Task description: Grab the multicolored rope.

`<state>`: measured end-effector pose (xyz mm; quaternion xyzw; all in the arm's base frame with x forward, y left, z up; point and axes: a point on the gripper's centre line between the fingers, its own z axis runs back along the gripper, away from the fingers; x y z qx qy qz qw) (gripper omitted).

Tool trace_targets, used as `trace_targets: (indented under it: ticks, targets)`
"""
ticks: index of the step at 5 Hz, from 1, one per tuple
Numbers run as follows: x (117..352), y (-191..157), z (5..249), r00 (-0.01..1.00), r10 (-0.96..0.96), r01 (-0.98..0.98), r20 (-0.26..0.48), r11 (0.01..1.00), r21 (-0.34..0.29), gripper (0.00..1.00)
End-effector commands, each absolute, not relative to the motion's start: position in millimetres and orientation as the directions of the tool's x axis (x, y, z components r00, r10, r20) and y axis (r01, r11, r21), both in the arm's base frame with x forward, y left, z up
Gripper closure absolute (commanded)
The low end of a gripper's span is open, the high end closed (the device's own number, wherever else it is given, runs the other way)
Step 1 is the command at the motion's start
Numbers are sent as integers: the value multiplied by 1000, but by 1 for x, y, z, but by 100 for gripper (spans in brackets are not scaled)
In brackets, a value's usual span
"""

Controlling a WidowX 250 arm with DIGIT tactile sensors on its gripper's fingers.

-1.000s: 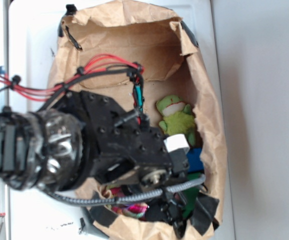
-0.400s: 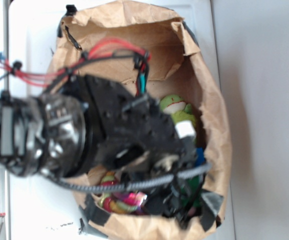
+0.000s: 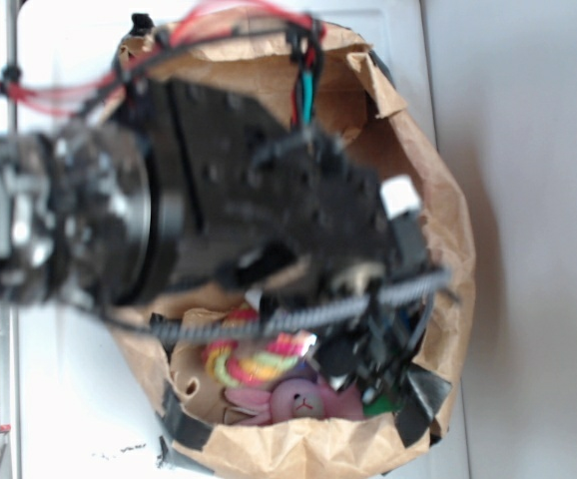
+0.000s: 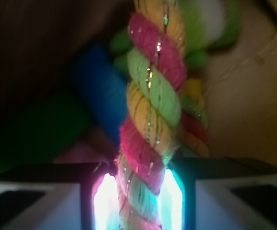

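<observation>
The multicolored rope (image 4: 153, 110) is a thick twist of red-pink, yellow and light green strands. In the wrist view it runs up the middle of the frame, and my gripper (image 4: 141, 201) is shut on its lower end, with a glowing pad (image 4: 173, 199) pressed against each side. In the exterior view a loop of the rope (image 3: 254, 361) shows under the blurred black arm (image 3: 269, 210), inside the brown paper bag (image 3: 443, 230). My fingertips are hidden there behind the arm and cable.
A fuzzy green plush (image 4: 210, 28) lies behind the rope's top, with a blue object (image 4: 98, 81) and a dark green one (image 4: 33, 129) to the left. A pink plush (image 3: 298, 404) lies at the bag's near end. The arm reaches in over the bag's left rim.
The arm has risen toward the camera and shifted up the frame, now covering the green plush. The rope has come up with it and shows more plainly; the pink plush is uncovered.
</observation>
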<state>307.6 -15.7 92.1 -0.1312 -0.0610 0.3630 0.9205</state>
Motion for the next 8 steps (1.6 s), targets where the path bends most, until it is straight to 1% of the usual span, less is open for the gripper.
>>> trace_targets:
  ticks: [1,2,3,4,5,6,7,8]
  targets:
    - [316,20,179,746,606,-528,274,790,-311,100]
    - [308,30,194,815,476,-395,331,874,-284,100]
    - [297,38,207,881,267,-151,391,941,-304,100]
    - [296,39,209,914,150,-63,378,970,-233,100]
    - [279,23,216,935,44,7,353,990,-143,100]
    - [264,0,213,941,-24,32,338,999,-19,100]
    - [253,-20,205,938,-20,8,345,999,34,100]
    - [254,-27,195,938,-6,-15,347,998,57,100]
